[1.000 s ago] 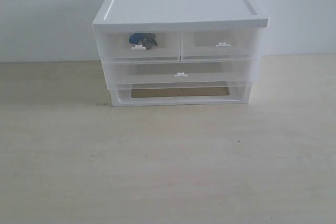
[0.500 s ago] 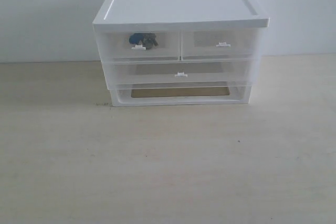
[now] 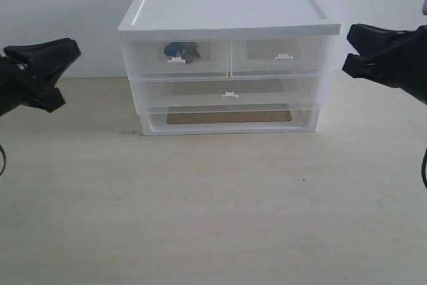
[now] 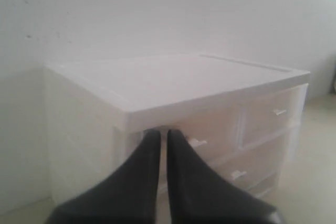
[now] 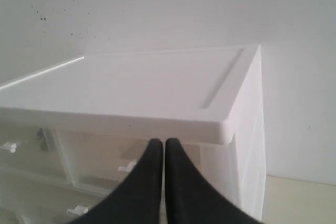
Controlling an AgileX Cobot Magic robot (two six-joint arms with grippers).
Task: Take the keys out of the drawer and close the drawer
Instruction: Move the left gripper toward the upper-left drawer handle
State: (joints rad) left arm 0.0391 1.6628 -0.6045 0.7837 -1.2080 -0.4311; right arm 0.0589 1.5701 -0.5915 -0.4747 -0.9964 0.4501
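Bright, flat, even light fills all three views. The white wall (image 3: 67,5) and lid (image 3: 227,5) nearly wash out together. In the exterior view a thin shadow lies on the table (image 3: 213,218) at the unit's (image 3: 227,86) foot, about 7 o'clock of it. Both wrist views are soft and hazy (the left more so); the fingers (image 4: 137,182), close to the lens, are blurred.

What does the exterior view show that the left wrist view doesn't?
Only the exterior view shows the keys inside the closed top-left drawer, with both arms flanking the drawer unit. Only the left wrist view shows that unit's side wall and the left arm's jaws from behind, pressed shut. Both show the unit's white top and the drawers' tab handles.
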